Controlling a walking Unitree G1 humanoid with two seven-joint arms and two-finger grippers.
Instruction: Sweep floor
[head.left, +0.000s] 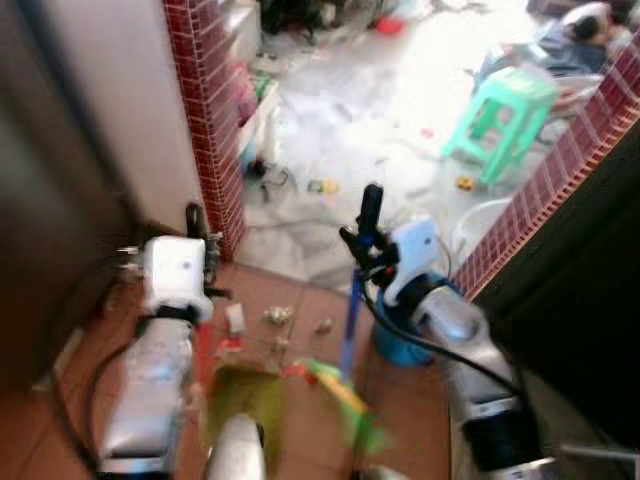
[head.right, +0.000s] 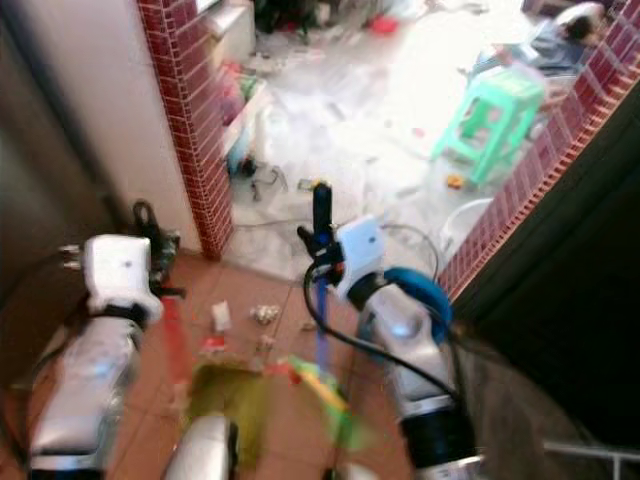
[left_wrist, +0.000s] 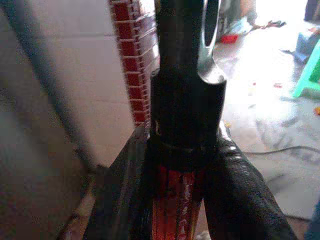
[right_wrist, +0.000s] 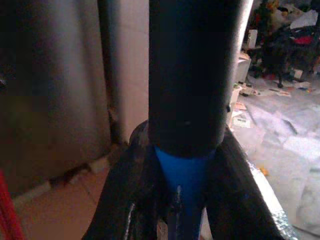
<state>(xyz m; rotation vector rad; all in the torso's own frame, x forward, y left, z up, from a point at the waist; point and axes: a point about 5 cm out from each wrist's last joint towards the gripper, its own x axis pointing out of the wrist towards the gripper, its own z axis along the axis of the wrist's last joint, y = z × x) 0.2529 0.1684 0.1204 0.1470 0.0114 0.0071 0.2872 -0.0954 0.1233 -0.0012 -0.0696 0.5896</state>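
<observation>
My left gripper (head.left: 196, 238) is shut on the black-capped top of a red handle (left_wrist: 176, 210). That handle slants down to a green dustpan (head.left: 246, 398) on the terracotta tiles. My right gripper (head.left: 366, 252) is shut on a broom handle (head.left: 350, 318), blue below a black grip (right_wrist: 192, 75). The broom's green, blurred bristles (head.left: 346, 396) rest on the floor beside the dustpan. Small paper scraps (head.left: 277, 315) lie on the tiles just beyond the pan, between the two arms. Both wrist views show black fingers (left_wrist: 235, 190) pressed against either side of a handle.
A red brick pillar (head.left: 206, 120) stands at the left of the doorway and a brick wall (head.left: 560, 170) runs along the right. A blue bucket (head.left: 398, 346) sits behind the right arm. Beyond lie a bright littered floor, a green stool (head.left: 510, 108) and a white basin (head.left: 482, 226).
</observation>
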